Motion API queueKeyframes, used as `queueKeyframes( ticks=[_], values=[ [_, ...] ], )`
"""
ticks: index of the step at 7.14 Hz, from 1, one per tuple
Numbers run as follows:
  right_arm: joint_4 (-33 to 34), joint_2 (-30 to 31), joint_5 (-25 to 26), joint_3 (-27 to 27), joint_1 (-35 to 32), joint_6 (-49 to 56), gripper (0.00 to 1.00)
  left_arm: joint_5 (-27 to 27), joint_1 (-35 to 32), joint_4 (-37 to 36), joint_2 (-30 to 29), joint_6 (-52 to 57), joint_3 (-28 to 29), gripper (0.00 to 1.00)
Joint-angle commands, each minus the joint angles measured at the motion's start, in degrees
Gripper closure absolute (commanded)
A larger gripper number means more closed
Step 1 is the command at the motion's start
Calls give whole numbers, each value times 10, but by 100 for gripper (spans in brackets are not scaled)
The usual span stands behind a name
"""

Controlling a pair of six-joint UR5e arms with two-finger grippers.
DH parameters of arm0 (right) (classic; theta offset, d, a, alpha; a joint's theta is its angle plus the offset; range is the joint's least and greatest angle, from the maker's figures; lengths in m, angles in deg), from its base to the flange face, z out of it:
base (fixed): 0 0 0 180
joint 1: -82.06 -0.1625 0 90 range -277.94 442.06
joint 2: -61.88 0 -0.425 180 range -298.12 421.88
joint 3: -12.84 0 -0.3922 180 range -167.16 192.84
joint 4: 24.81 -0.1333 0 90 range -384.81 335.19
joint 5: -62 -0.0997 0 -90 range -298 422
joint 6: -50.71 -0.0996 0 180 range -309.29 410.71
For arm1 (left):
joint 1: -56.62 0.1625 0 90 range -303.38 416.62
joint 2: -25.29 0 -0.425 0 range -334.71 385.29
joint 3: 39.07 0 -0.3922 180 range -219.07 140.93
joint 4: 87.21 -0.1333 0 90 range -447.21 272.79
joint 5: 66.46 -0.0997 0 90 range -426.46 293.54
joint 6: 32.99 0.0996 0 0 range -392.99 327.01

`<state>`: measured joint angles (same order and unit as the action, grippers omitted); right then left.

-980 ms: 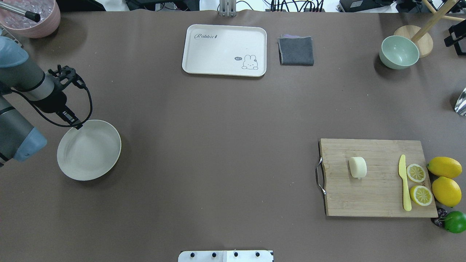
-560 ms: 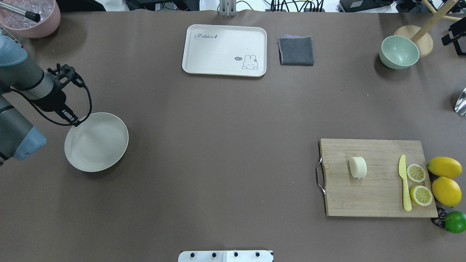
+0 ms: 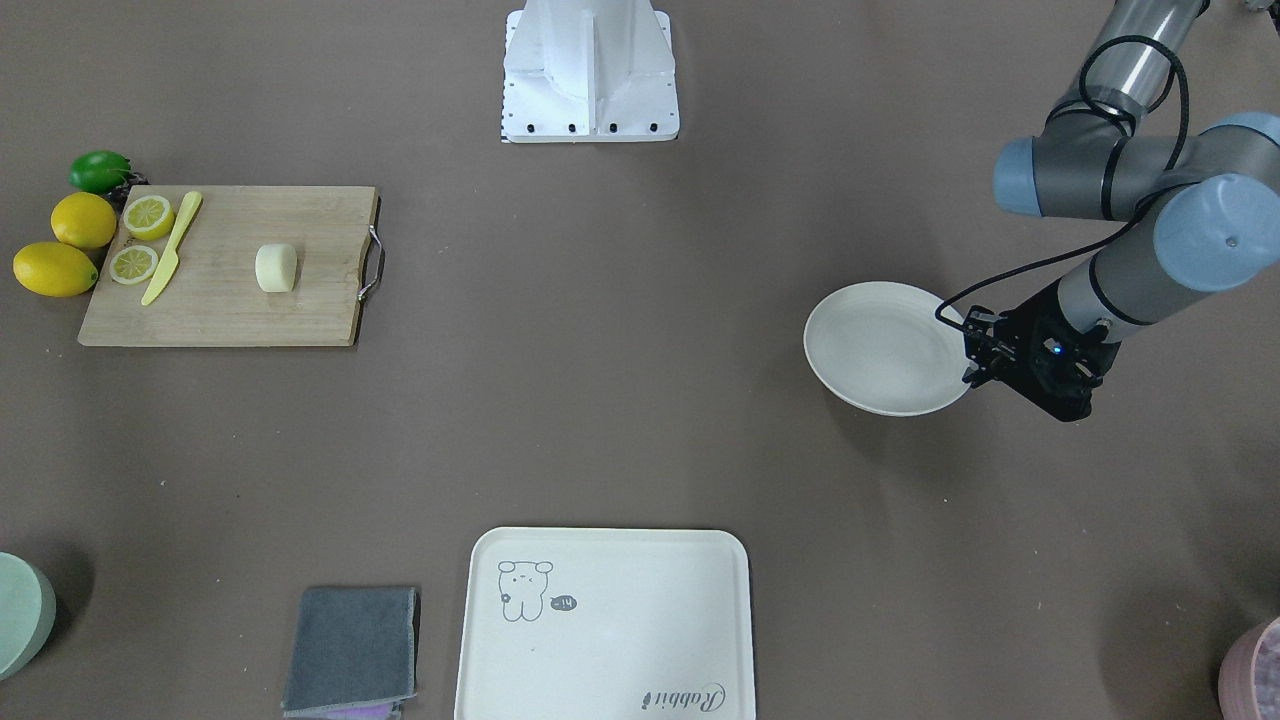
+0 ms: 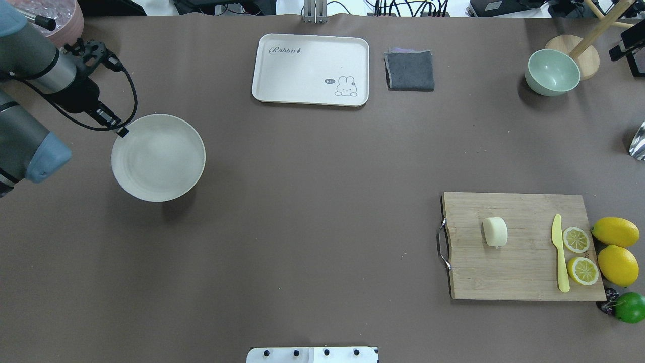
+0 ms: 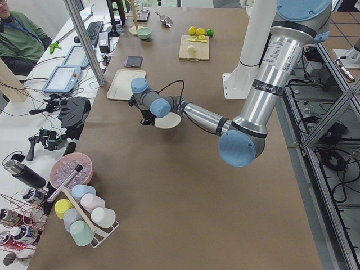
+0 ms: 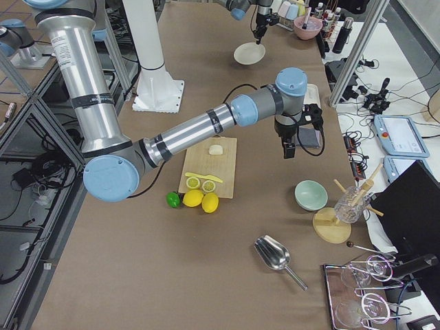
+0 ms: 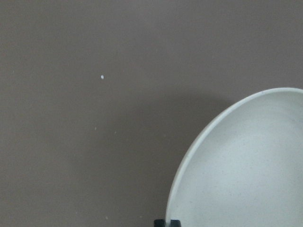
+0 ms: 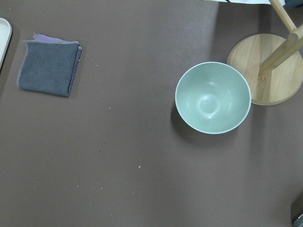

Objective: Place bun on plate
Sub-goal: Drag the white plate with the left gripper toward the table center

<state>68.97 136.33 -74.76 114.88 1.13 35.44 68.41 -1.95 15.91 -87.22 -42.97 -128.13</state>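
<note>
One plate [image 4: 158, 159] hangs clamped at its rim in the left jaws, held well above the tabletop [image 4: 302, 201]. The bun [image 4: 495, 231] lies well apart from them on a cutting board [image 4: 524, 272]. I cannot tell whether the right jaws are apart or together.

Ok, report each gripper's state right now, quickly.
Left gripper: closed on the rim of the plate, which is empty.
Right gripper: cannot tell; no view shows its fingers clearly.
</note>
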Motion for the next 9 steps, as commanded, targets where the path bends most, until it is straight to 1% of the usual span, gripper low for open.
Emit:
queueKeyframes(
  ticks=[1, 2, 3, 4, 5, 7, 9],
  values=[
    [0, -1, 0, -4, 4, 1, 0, 4, 31, 4, -65, -110, 3, 100],
    [0, -2, 0, -4, 5, 1, 0, 3, 46, 3, -90, -156, 0, 100],
    [0, -2, 0, -4, 5, 1, 0, 1, 76, 4, -113, -208, -1, 100],
    [0, -2, 0, -4, 5, 1, 0, -49, 119, 4, -139, -264, -1, 100],
    [0, -2, 0, -4, 6, 1, 0, -96, 163, 6, -151, -299, -1, 100],
    [0, -2, 1, -5, 11, 1, 0, -143, 215, 6, -155, -333, -1, 100],
    [0, -2, 1, -5, 15, 1, 0, -152, 228, 19, -156, -354, -6, 100]
  ],
)
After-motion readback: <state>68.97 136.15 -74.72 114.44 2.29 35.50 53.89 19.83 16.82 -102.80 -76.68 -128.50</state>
